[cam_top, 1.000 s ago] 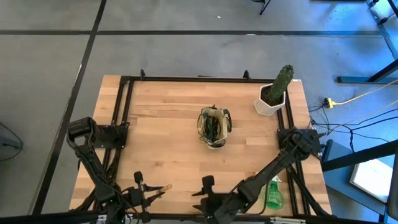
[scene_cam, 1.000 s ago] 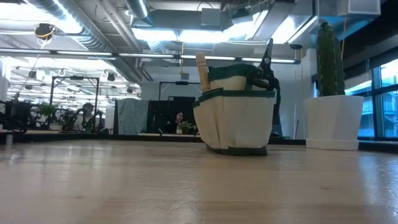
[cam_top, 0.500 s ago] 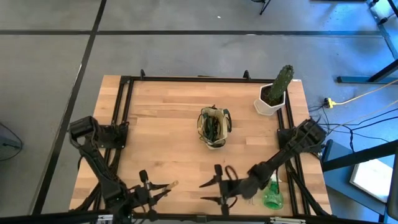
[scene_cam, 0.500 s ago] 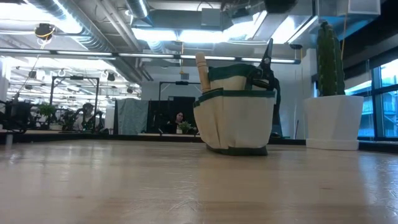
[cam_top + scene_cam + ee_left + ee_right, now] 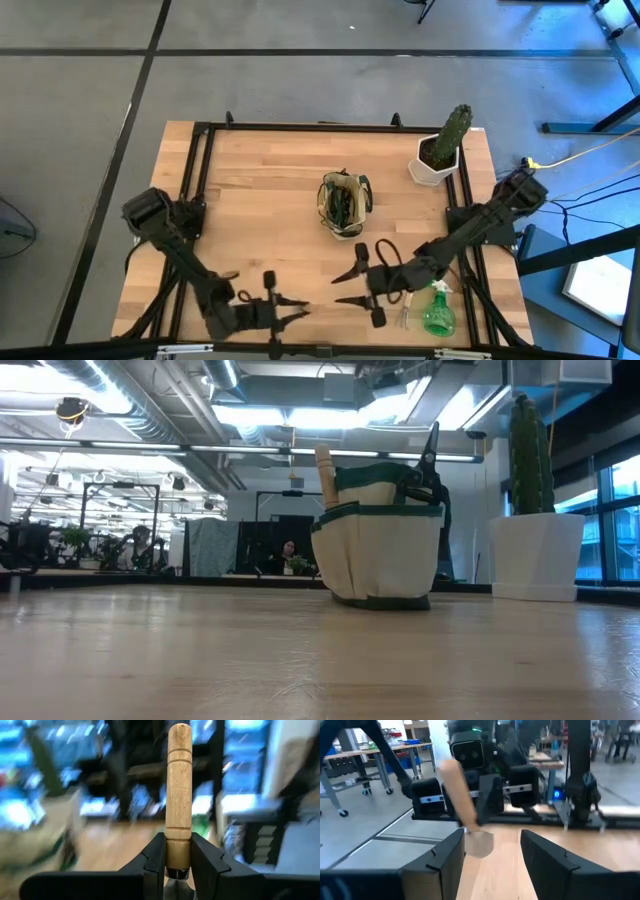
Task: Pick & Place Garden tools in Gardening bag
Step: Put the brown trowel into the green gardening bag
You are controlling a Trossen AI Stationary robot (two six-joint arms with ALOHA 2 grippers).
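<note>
Looking down: I see the gardening bag (image 5: 344, 204) mid-table, dark tools inside; the green spray bottle (image 5: 437, 312) lies near the front right edge.
High view, arms: my left gripper (image 5: 285, 310) and right gripper (image 5: 345, 287) face each other near the front edge.
Low view: bag (image 5: 381, 536) upright, cactus pot (image 5: 536, 555) beside it.
Left wrist: fingers (image 5: 156, 857) clamp a wooden-handled tool (image 5: 179, 795).
Right wrist: fingers (image 5: 445, 857) part open, holding nothing.
</note>
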